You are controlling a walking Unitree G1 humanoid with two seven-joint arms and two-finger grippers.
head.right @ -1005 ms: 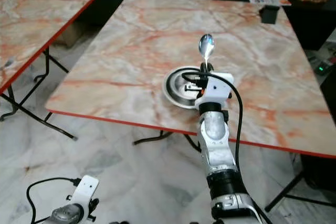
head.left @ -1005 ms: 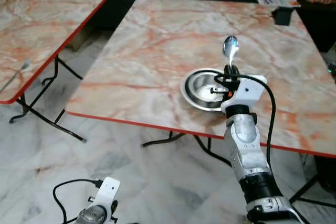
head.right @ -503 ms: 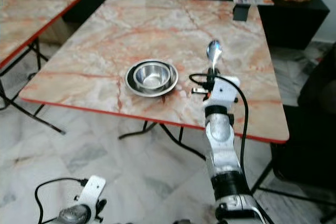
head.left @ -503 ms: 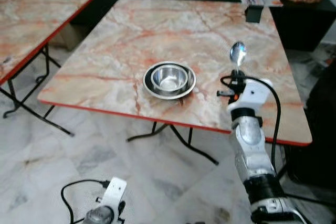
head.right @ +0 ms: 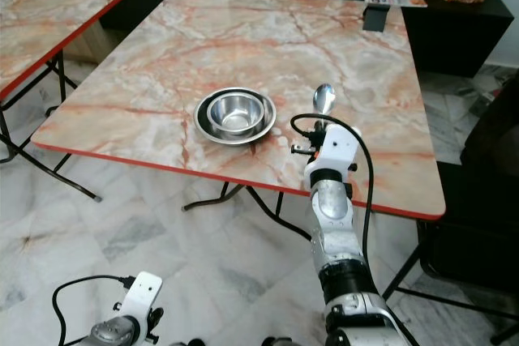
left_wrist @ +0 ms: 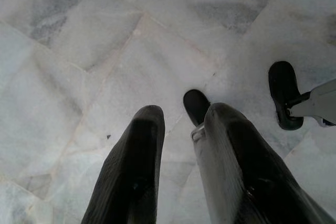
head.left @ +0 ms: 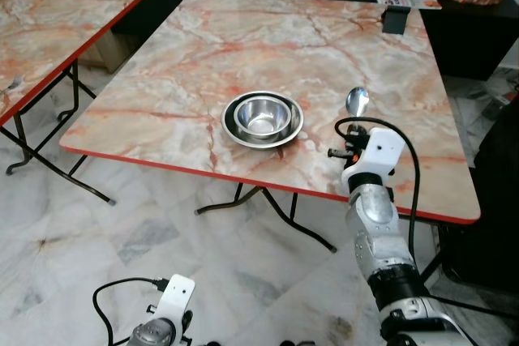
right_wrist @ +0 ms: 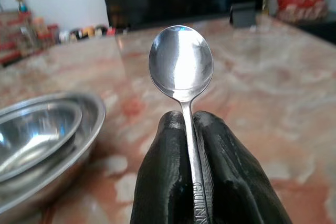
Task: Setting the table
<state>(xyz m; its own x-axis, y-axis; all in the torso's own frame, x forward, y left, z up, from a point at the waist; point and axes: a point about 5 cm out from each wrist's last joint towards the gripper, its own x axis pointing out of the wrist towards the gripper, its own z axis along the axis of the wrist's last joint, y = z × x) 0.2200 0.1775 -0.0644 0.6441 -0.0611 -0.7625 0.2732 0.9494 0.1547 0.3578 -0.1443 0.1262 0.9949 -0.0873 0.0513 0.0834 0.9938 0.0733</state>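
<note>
Marble table [head.left: 268, 46] red-edged, right gripper [right_wrist: 190, 129] clamped on spoon [right_wrist: 181, 65] stamped "GUINN…", beside steel bowl [head.left: 263, 117] near front edge, left gripper [left_wrist: 181, 124] fingers apart over floor.

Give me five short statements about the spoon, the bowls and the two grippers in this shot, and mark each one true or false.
1. The right gripper is shut on the spoon, bowl end up. True.
2. The spoon lies inside the metal bowl. False: it is held above the table, to the right of the bowl.
3. The small metal bowl sits inside a wider metal dish. True.
4. The left gripper is holding a fork. False: its jaws hold nothing, and it hangs over the marble floor.
5. The bowl stands at the table's far edge. False: it stands near the near, red-trimmed edge.
</note>
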